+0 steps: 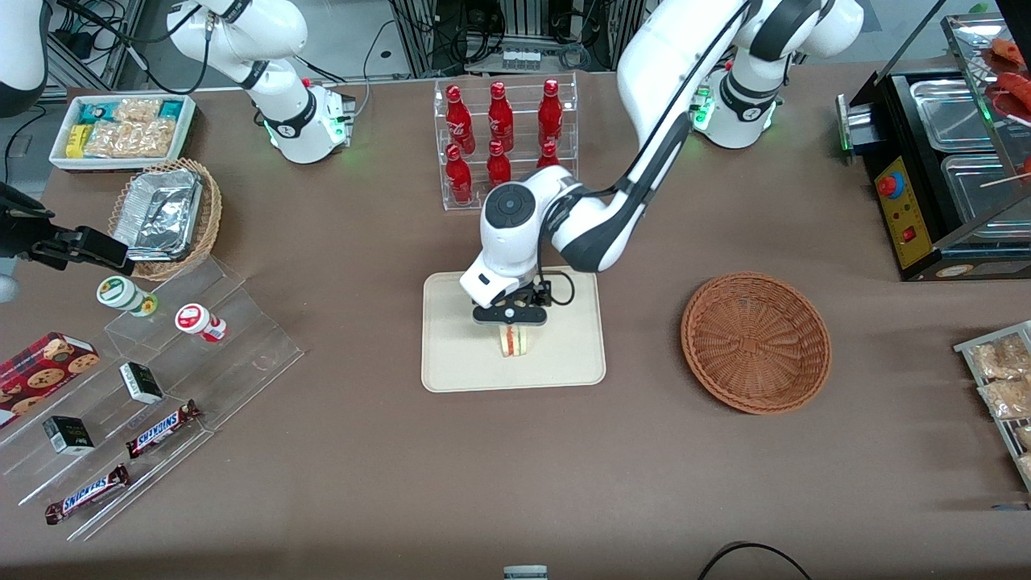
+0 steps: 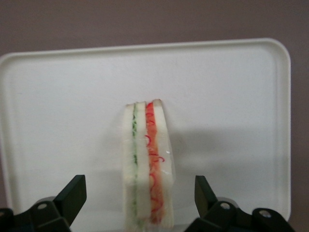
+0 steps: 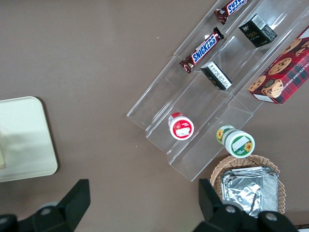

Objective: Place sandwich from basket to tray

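Snickers bars (image 1: 86, 493) on clear acrylic stepped display (image 1: 161, 387), nearest front camera, toward parked arm's end of table. Farther in, flat cream-beige rectangular tray (image 1: 451, 354) at table's middle, with small triangular white-bread sandwich (image 1: 515, 340) standing on edge on it, red and green filling showing. Black two-finger gripper (image 1: 513, 321) poised directly over sandwich, fingers (image 2: 72, 193) spread apart, clear of bread on both sides. Round reddish-brown woven wicker basket (image 1: 755, 341) beside tray, toward working arm's end.
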You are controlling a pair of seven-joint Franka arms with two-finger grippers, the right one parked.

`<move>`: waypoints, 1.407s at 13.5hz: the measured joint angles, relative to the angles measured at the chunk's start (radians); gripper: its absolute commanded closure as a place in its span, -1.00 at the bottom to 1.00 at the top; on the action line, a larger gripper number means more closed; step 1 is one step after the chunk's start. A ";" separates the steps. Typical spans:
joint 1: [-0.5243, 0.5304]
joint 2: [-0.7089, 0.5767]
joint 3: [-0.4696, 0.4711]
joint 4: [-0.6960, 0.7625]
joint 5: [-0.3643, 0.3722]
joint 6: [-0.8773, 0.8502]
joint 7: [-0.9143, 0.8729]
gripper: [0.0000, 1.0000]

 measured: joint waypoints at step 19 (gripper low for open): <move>0.593 -0.548 0.015 -0.030 -0.039 -0.624 0.577 -1.00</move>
